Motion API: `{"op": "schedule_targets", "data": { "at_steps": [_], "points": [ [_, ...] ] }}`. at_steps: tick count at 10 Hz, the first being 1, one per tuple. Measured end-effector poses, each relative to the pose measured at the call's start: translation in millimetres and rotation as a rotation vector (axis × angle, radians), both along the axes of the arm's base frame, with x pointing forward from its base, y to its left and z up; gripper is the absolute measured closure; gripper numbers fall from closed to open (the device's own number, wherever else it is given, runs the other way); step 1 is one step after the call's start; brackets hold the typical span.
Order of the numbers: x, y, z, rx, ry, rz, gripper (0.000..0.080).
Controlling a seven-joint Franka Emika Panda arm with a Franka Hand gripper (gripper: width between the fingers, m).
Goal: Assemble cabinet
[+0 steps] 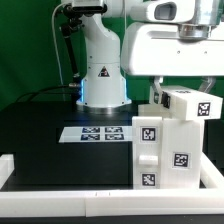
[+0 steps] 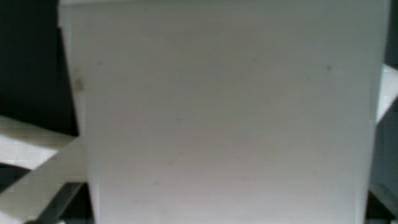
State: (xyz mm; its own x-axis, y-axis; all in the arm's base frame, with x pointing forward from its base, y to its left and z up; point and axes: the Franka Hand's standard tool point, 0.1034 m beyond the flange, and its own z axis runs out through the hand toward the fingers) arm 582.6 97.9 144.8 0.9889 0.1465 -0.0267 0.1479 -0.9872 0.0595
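Note:
The large white cabinet body (image 1: 160, 152) stands upright at the exterior view's right, with several black-and-white tags on its front. A smaller white tagged block (image 1: 190, 104) sits tilted at its top. My gripper (image 1: 163, 92) reaches down from the white hand above, with a dark finger (image 1: 156, 94) showing at the block's left side, and it looks shut on the block. In the wrist view the block's plain white face (image 2: 222, 115) fills nearly the whole picture. Only a dark sliver of each finger (image 2: 54, 204) shows beside it. The rest of the jaws is hidden.
The marker board (image 1: 95, 133) lies flat on the black table in front of the robot base (image 1: 101, 75). A white raised border (image 1: 70, 194) runs along the table's front and the exterior view's left. A green backdrop stands behind.

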Motion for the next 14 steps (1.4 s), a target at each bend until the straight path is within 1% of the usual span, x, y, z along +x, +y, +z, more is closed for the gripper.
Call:
{"op": "schedule_targets", "data": {
  "at_steps": [3,7,10,11,12,13,14],
  "points": [
    [-0.3,2.1,0.0,0.008,-0.013,-0.270,0.0242],
    [-0.4,8.0,0.0,0.011,-0.030,-0.519,0.0242],
    [-0.4,6.0,-0.1,0.010,-0.033,-0.676,0.0242],
    [-0.5,6.0,-0.4,0.009,-0.035,-0.716,0.0164],
    [-0.7,6.3,-0.7,0.009,-0.034,-0.711,0.0164],
    [-1.0,6.4,0.1,0.009,-0.033,-0.705,0.0055],
    [-1.1,6.8,4.0,0.009,-0.034,-0.704,0.0017]
  ]
}}
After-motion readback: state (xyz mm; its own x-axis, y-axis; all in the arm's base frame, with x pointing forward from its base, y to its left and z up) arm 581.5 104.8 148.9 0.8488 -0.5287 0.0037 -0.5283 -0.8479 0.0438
